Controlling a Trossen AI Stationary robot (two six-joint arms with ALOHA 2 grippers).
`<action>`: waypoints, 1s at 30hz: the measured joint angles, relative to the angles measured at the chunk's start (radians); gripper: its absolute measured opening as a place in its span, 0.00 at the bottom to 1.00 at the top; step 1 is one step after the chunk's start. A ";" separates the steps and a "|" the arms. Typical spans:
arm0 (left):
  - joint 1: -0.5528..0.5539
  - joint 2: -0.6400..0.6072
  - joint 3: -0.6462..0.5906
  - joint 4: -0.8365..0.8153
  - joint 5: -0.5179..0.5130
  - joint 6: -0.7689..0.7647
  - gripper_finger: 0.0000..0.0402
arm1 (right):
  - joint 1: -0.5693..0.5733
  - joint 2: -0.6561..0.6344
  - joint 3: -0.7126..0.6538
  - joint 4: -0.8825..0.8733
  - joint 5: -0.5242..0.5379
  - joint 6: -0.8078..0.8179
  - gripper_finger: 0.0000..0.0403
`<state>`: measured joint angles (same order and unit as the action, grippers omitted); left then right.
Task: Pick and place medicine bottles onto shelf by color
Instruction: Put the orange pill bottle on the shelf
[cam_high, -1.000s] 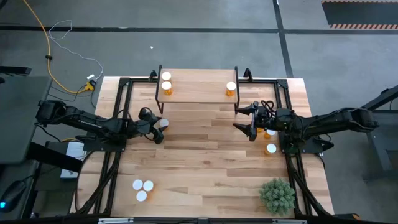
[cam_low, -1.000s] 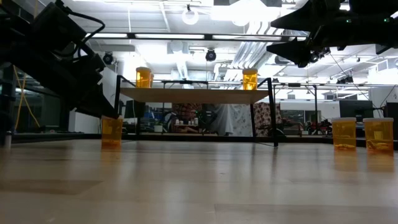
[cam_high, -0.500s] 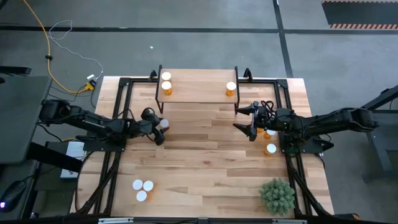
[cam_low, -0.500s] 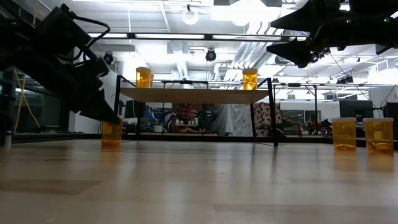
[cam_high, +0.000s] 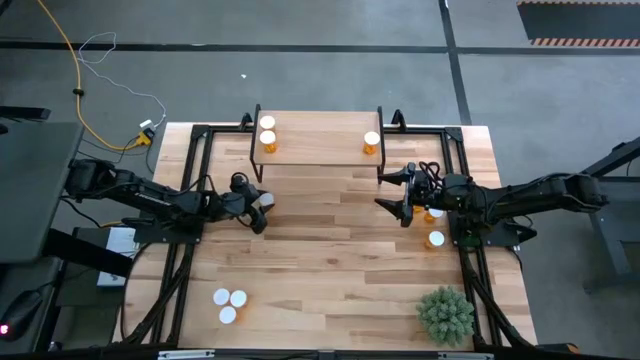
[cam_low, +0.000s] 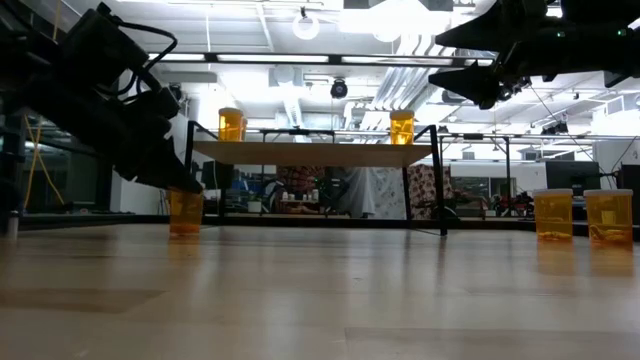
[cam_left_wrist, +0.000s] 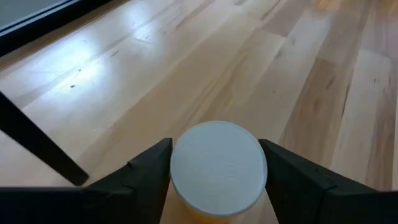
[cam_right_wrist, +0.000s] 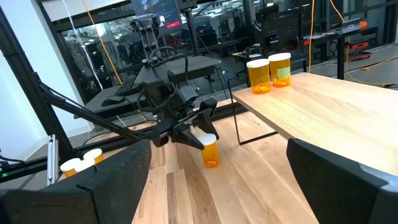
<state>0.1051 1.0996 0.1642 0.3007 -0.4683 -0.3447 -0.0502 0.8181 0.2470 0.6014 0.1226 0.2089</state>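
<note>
My left gripper (cam_left_wrist: 217, 186) is shut on an amber medicine bottle with a white cap (cam_high: 260, 200), in front of the shelf's left legs. The light-wood shelf (cam_high: 318, 152) stands at the far edge. It carries two bottles at its left end (cam_high: 267, 132) and one at its right end (cam_high: 371, 142). My right gripper (cam_high: 398, 201) is open and holds nothing. It hovers high above the table near the shelf's right legs and shows at the top of the low view (cam_low: 478, 72). Three bottles (cam_high: 435, 226) stand beside the right arm, and three (cam_high: 229, 302) stand near the near-left corner. My left gripper pinches the bottle between its two fingers (cam_left_wrist: 146, 177) at the cap end (cam_left_wrist: 217, 167), one finger on each side. The fingers come slanting down from the table's left. The bottle (cam_low: 185, 212) stands upright; whether its base touches the tabletop, I cannot tell.
A spiky green plant (cam_high: 445, 314) stands at the near-right corner. Black frame rails (cam_high: 190, 180) run along both sides of the table. The shelf's thin black legs (cam_low: 190, 175) stand just behind the held bottle. Bare wood lies across the middle of the table (cam_high: 330, 250).
My left gripper has moved a little toward the table's right, and the upright bottle between its fingers has gone with it. The right arm has kept still.
</note>
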 joint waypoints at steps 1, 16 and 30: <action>0.000 0.000 0.000 0.002 0.000 0.000 0.53 | 0.000 0.000 0.000 0.000 0.000 0.000 0.91; -0.002 0.000 0.201 -0.062 0.317 0.092 0.53 | 0.000 0.000 0.000 0.000 0.000 0.000 0.91; 0.043 0.000 0.746 -0.652 -0.032 0.330 0.53 | 0.000 0.000 0.000 -0.003 0.000 0.000 0.91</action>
<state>0.1482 1.0992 0.9103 -0.3513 -0.5003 -0.0145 -0.0501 0.8178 0.2470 0.5986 0.1226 0.2089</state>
